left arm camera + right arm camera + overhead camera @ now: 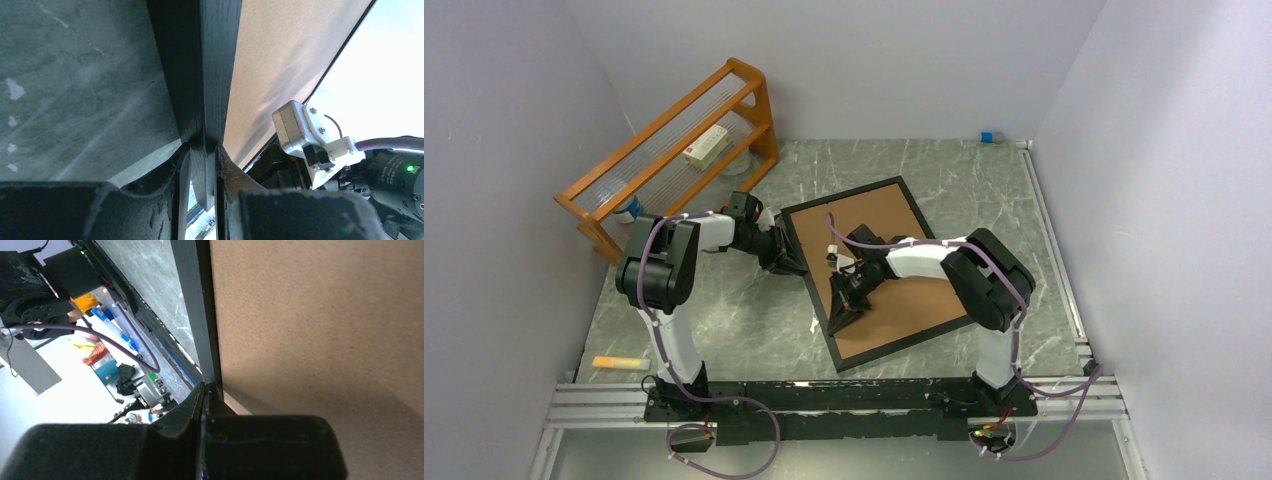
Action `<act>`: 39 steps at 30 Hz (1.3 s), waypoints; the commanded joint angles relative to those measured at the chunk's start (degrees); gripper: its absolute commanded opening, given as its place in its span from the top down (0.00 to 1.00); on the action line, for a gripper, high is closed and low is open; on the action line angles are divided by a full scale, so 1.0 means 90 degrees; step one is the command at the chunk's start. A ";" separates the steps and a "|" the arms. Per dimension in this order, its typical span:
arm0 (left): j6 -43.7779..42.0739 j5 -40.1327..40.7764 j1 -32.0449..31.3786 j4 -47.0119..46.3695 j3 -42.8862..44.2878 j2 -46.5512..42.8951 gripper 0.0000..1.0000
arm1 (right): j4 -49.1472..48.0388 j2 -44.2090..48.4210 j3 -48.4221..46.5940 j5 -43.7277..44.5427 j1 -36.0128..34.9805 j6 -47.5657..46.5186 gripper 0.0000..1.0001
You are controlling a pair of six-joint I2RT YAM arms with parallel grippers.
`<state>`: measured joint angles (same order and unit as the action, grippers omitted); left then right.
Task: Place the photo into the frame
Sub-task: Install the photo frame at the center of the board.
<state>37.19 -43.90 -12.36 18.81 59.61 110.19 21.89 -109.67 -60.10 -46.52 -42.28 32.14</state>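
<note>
at the middle of the table the frame lies back up, long axis 11 to 5 o'clock, its backing board showing. the left gripper pinches its 9 o'clock edge, the right gripper is shut at the same edge. the photo isn't visible.

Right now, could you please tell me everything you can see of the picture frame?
The frame is a rectangle with a thin black wood-grained border, back side up and askew over the grey table, its brown backing board showing. The left gripper clamps its left edge; the right gripper is shut at the same edge nearer the arms.
</note>
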 commanded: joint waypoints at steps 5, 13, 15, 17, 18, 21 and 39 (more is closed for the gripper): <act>-0.0304 0.1391 -0.0170 0.0293 -0.0159 0.0355 0.76 | -0.0532 -0.0273 0.0740 0.2235 0.0440 -0.0262 0.99; -0.0304 0.1401 -0.0170 0.0295 -0.0150 0.0364 0.76 | -0.0552 -0.0156 0.0846 0.2518 0.0516 -0.0416 0.99; -0.0302 0.1393 -0.0170 0.0293 -0.0140 0.0373 0.76 | -0.0579 -0.0076 0.0887 0.2619 0.0512 -0.0436 0.99; -0.0299 0.1391 -0.0170 0.0303 -0.0140 0.0376 0.76 | -0.0586 0.0073 0.0914 0.2776 0.0495 -0.0461 0.99; -0.0295 0.1391 -0.0170 0.0298 -0.0141 0.0360 0.76 | -0.0566 0.0198 0.0915 0.2888 0.0498 -0.0474 0.99; -0.0264 0.1357 -0.0174 0.0251 -0.0124 0.0313 0.73 | -0.0400 0.0752 0.0786 0.3357 0.0518 -0.0451 0.97; -0.0251 0.1115 -0.0131 0.0269 0.0657 -0.0035 0.31 | 0.0614 0.2234 -0.0258 0.5968 0.3998 0.0060 0.12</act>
<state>38.02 -38.94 -13.87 19.88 63.09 109.23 24.01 -87.35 -62.22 2.02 -11.97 30.26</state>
